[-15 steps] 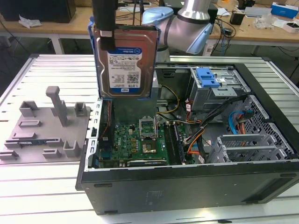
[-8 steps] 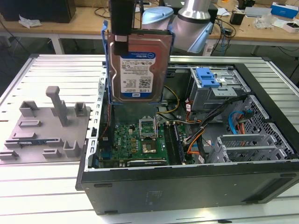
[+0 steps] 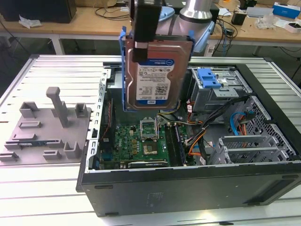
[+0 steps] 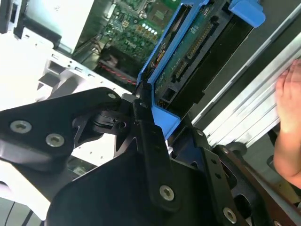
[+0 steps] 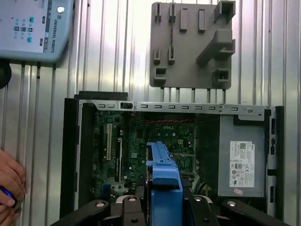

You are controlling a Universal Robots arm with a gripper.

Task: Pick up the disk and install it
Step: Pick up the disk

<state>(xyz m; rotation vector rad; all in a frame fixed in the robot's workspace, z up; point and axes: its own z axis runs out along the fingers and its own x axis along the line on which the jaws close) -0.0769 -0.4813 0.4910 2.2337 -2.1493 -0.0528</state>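
The disk [image 3: 155, 70], a silver drive with a white-and-blue label in a bright blue bracket, hangs upright above the open computer case [image 3: 188, 188], label facing the exterior view. My gripper [image 3: 143, 44] is shut on its upper edge, black fingers clamping the bracket. In the second wrist view the fingers [image 4: 149, 141] pinch the blue bracket of the disk [image 4: 188, 52], whose connector side shows. In the first wrist view the disk [image 5: 163, 169] is seen edge-on over the motherboard, with the gripper [image 5: 164, 207] below it in the picture.
The drive cage with its blue latch [image 3: 209, 77] sits at the case's far right in the exterior view. Motherboard [image 3: 141, 141] and cables lie below the disk. A grey fixture plate [image 3: 47, 127] lies beside the case. A person's hand [image 4: 289, 122] rests near the table edge.
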